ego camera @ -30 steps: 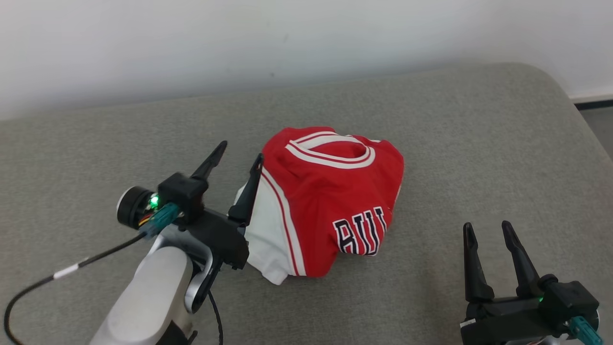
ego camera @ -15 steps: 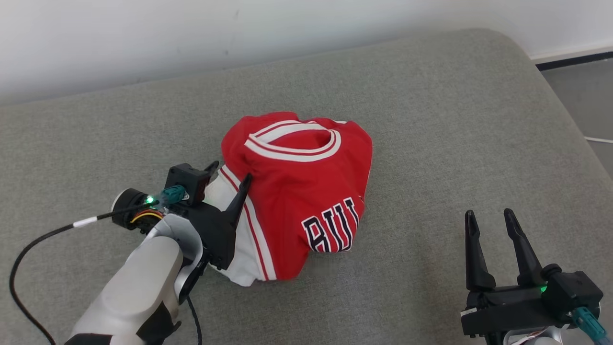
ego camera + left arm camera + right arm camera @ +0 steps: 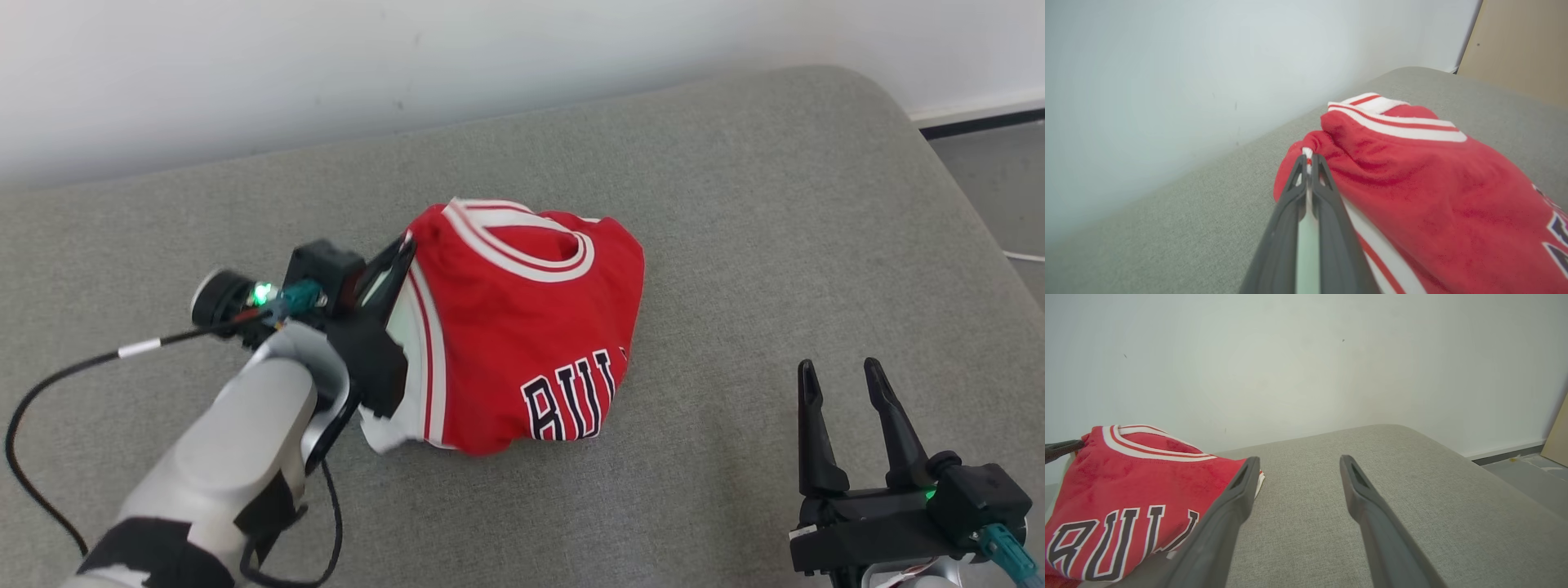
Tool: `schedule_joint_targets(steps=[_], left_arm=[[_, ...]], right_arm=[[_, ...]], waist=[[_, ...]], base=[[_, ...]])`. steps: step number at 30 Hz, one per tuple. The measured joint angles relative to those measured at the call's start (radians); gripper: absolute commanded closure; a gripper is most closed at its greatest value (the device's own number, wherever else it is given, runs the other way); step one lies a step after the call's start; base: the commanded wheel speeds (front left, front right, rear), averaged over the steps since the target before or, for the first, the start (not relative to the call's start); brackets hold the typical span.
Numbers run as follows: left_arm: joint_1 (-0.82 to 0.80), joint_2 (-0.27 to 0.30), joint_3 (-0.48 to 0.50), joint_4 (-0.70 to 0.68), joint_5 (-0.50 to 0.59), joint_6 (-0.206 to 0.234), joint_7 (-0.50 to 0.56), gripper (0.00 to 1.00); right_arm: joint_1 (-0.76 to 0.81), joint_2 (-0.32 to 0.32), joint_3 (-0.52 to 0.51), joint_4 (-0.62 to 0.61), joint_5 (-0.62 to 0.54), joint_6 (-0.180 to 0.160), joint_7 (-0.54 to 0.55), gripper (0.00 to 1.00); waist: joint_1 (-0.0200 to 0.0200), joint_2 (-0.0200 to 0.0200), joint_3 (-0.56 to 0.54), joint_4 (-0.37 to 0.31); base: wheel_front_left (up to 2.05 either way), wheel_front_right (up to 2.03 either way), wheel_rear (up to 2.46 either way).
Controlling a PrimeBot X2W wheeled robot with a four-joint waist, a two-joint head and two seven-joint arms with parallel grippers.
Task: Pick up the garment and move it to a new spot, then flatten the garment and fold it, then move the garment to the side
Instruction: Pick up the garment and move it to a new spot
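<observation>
The garment [image 3: 522, 327] is a red jersey with white trim and dark lettering, bunched in a heap on the grey cushion [image 3: 735, 204]. My left gripper [image 3: 406, 242] is shut on the garment's left edge, and that edge is pulled up off the cushion. In the left wrist view the two fingers [image 3: 1284, 212] press together on a fold of red and white cloth [image 3: 1412, 183]. My right gripper [image 3: 838, 376] stands open at the lower right, apart from the garment [image 3: 1126, 486], with nothing between its fingers [image 3: 1224, 522].
A white wall [image 3: 408, 57] runs along the cushion's far edge. The cushion's rounded corner and dark floor [image 3: 996, 180] lie at the right. A black cable [image 3: 73, 384] trails from my left wrist over the cushion.
My left gripper has closed on the garment's left edge and raised it, so the cloth there stands higher. The right gripper has stayed put. The camera has shifted slightly.
</observation>
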State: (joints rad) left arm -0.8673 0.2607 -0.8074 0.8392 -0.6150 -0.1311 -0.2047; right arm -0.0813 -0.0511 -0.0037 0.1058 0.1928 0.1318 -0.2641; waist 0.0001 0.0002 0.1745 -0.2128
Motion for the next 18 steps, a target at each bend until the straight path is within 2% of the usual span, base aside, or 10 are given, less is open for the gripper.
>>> schedule_joint_targets(steps=[9, 18], left_arm=[[-0.251, -0.004, -0.040, -0.125, 0.010, 0.000, -0.030, 1.00], [-0.561, -0.007, -0.058, -0.192, 0.006, 0.000, -0.013, 1.00]], right_arm=[[0.006, 0.000, 0.012, 0.011, 0.017, 0.000, 0.000, 0.00], [0.020, 0.001, 0.014, 0.019, 0.053, 0.000, 0.000, 0.00]], waist=[[-0.0001, -0.0002, -0.063, 0.023], [-0.0002, -0.0002, -0.068, -0.009]], base=[[0.00, 0.00, 0.00], [0.00, 0.00, 0.00]])
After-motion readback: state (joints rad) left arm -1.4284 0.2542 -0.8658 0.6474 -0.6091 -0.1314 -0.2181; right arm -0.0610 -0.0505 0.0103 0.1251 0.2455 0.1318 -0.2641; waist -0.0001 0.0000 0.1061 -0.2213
